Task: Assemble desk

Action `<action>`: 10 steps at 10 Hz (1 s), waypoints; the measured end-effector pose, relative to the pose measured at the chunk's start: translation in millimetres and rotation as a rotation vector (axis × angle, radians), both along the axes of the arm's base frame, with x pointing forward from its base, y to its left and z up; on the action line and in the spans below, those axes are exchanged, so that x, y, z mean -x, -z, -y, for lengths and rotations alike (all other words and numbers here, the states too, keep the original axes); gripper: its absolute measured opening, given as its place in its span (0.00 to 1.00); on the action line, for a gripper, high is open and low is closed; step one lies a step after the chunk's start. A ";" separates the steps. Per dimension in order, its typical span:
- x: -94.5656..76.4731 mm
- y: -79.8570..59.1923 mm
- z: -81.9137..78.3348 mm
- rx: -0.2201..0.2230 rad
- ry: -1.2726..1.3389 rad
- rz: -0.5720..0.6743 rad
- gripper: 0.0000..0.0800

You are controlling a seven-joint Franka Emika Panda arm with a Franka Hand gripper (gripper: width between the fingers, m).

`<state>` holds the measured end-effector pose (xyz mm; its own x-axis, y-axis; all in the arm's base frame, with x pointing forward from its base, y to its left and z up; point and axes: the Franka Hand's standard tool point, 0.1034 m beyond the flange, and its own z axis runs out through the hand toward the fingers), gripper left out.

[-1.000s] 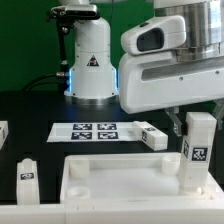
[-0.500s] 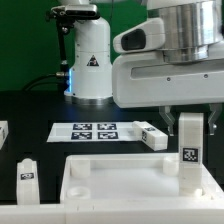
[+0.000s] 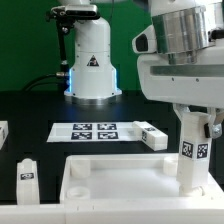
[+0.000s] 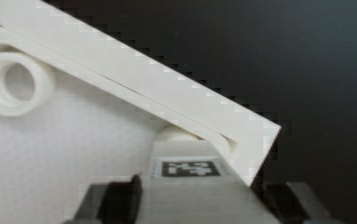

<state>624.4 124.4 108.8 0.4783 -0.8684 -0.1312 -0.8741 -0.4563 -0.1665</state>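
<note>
the gripper (image 3: 194, 127) is clamped on the top of a white leg (image 3: 193, 160), holding it upright over the panel's (image 3: 120, 178) corner at the exterior view's right, seemingly so it screws further into the socket hidden beneath.

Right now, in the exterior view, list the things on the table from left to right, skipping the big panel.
White part cut off at the edge → leg lying flat, pointing away from the camera → marker board → leg lying flat → held leg, upright.
</note>
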 end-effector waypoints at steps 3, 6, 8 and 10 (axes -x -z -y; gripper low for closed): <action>-2.7 -0.4 9.5 0.036 -0.327 0.074 0.76; -6.3 -7.3 9.4 0.104 -0.757 0.112 0.80; -5.9 -6.5 10.9 0.120 -0.936 0.140 0.81; -7.8 -6.7 14.0 0.189 -1.355 0.152 0.81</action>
<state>632.2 110.5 115.4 0.9561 0.2856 0.0651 0.2895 -0.9553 -0.0600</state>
